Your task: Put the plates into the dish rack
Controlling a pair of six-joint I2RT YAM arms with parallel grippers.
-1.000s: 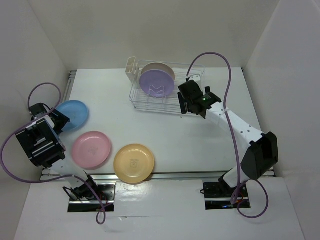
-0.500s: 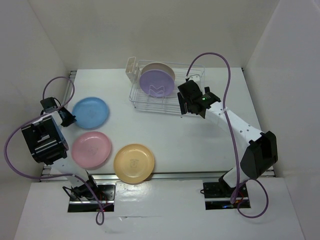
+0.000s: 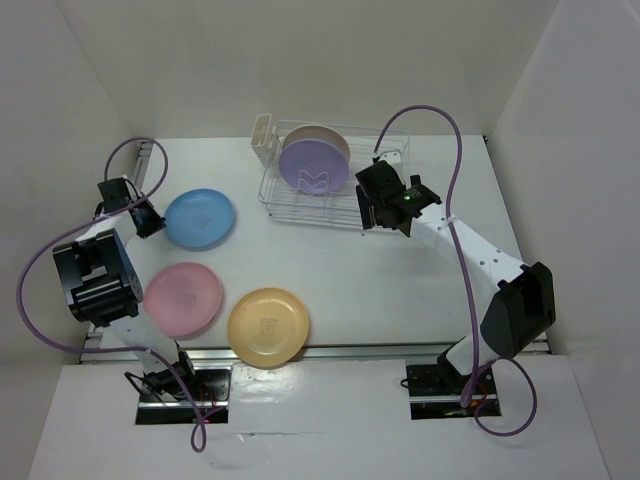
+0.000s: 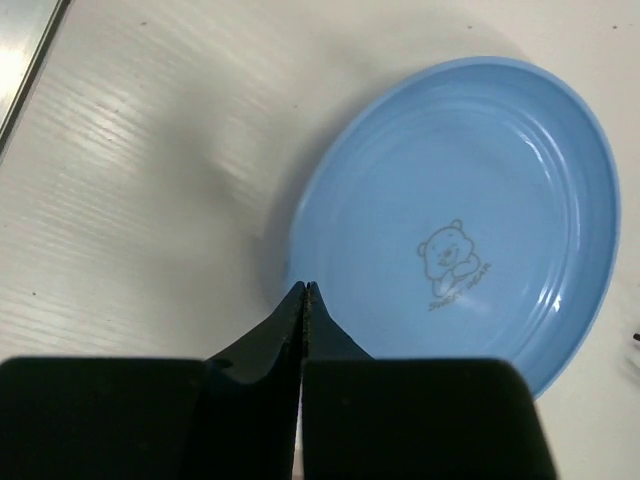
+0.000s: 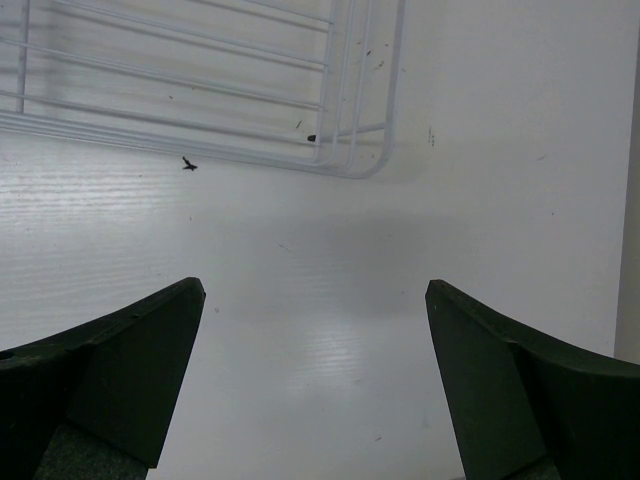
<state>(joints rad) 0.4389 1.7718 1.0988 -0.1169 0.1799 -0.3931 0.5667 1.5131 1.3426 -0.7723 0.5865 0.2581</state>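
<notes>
The light blue plate (image 3: 200, 218) (image 4: 470, 220) lies flat on the table at the left. My left gripper (image 3: 152, 222) (image 4: 305, 287) is shut, its joined tips at the plate's left rim with nothing between them. A pink plate (image 3: 182, 298) and a yellow-orange plate (image 3: 268, 326) lie flat near the front edge. The white wire dish rack (image 3: 375, 150) (image 5: 350, 150) stands at the back, with the purple plate (image 3: 313, 167) upright in it and the cream plate (image 3: 330, 138) behind that. My right gripper (image 3: 370, 212) (image 5: 315, 300) hangs open and empty over bare table, just off the rack's near right corner.
A small white cutlery holder (image 3: 263, 137) sits at the rack's left end. White walls close in the table on three sides. A metal rail (image 3: 350, 350) runs along the front edge, and purple cables loop from both arms.
The left gripper has shut and swung toward the back right. The light blue plate has slid rightward ahead of it. The right arm has stayed still.
</notes>
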